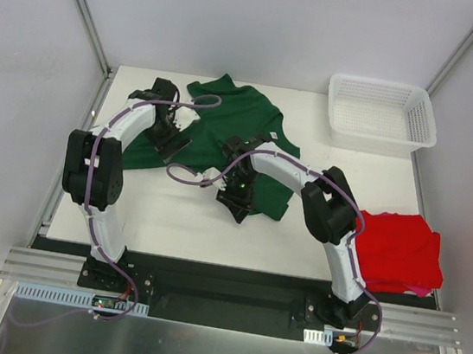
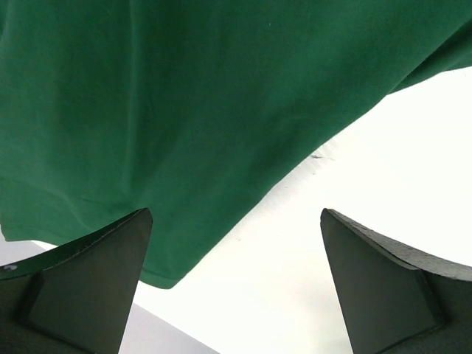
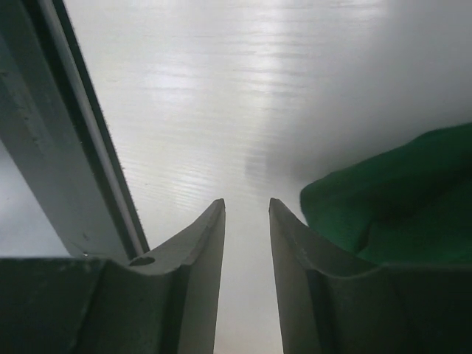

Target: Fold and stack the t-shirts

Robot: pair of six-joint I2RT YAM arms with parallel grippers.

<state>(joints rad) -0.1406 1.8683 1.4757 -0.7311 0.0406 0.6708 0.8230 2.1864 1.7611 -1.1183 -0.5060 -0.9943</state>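
green t-shirt (image 1: 244, 121): lies mostly flat on the desk (image 1: 178, 222), middle to back, collar end toward the right. Near edge sits about mid-desk. A small white label shows on the right part.
green shirt, left edge: under the left gripper. In the left wrist view the cloth fills the upper frame and its hem runs diagonally across bare desk.
green shirt, near edge: a rumpled bit of cloth sits just right of the right gripper's fingers in the right wrist view.
red t-shirt (image 1: 397, 251): rough folded bundle at the desk's near-right corner, beside the right arm's base, well apart from the green one. A pink strip shows at its near-right edge; can't tell what it is.
left gripper (image 1: 172, 138): jaws wide apart, nothing between them, pointed down at the green shirt's left edge. Can't tell if the fingers touch the cloth.
right gripper (image 1: 237, 205): at the green shirt's near edge. Jaws only slightly apart, narrow gap, nothing in it, bare desk visible through it.
white mesh basket (image 1: 372, 141): back-right corner of the desk, apart from both shirts.
frame post (image 3: 66, 147): grey metal, left side of the right wrist view.
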